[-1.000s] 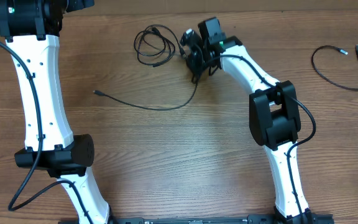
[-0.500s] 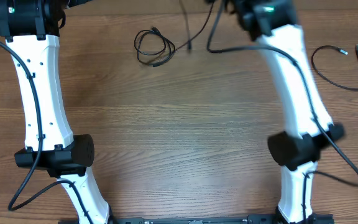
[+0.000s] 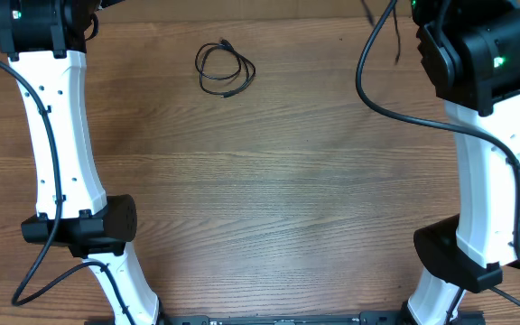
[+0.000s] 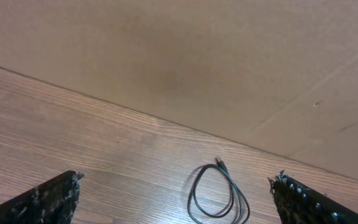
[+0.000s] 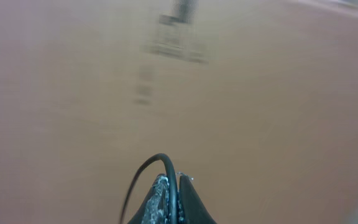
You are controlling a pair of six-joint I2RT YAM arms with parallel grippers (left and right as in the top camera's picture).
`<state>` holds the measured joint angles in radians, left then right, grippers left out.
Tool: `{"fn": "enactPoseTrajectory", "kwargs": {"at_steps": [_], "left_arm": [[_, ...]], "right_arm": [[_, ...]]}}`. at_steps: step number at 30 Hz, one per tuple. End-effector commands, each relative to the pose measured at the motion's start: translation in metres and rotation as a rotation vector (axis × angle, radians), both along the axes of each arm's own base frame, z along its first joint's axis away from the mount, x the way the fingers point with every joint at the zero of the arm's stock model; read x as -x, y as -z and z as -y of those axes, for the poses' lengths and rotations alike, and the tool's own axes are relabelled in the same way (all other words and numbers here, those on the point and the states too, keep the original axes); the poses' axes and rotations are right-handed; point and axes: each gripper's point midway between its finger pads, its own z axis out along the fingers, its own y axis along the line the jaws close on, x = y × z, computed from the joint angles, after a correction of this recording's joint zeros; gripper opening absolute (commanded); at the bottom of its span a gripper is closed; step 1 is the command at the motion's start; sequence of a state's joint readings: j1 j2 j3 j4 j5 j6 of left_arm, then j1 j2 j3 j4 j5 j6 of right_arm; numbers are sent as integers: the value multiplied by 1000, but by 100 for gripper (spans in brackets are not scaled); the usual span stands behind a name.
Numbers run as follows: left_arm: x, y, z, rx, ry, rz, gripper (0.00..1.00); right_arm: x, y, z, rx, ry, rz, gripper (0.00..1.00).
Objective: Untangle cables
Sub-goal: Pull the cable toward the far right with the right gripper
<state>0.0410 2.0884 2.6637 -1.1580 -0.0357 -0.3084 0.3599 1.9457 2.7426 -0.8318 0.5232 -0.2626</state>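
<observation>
While a strand (image 5: 159, 155) is clamped in the right gripper (image 5: 173, 182), the coiled cable (image 4: 219, 164) is seen just ahead of the spread-apart, nearer left gripper (image 4: 176, 180).

Brown wood-grain counter (image 3: 269, 181): grain runs left to right, with faint plank seams across it. In the left wrist view a flat tan cardboard-like backdrop (image 4: 166, 62) rises from its far edge. Thin crease lines (image 4: 347, 124) cross the backdrop at right, with one small dark speck (image 4: 317, 104) above them. Right wrist view: a blurred tan surface (image 5: 278, 124) and a smeared dark rectangular mark (image 5: 176, 40) near the top, unreadable.
</observation>
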Motion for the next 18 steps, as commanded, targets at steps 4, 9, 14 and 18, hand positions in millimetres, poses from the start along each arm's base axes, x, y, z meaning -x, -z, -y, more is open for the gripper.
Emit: {"fn": "enactPoseTrajectory", "kwargs": {"at_steps": [4, 9, 14, 18], "left_arm": [[11, -28, 8, 39, 38, 68, 100], [11, -28, 14, 54, 64, 69, 99], [10, -29, 23, 56, 83, 69, 100], [9, -31, 35, 56, 105, 80, 100]], "right_arm": [[62, -13, 104, 96, 603, -40, 4], [100, -4, 167, 81, 943, -84, 4], [128, 11, 226, 36, 1141, -102, 4], [128, 35, 245, -4, 1102, -166, 4]]}}
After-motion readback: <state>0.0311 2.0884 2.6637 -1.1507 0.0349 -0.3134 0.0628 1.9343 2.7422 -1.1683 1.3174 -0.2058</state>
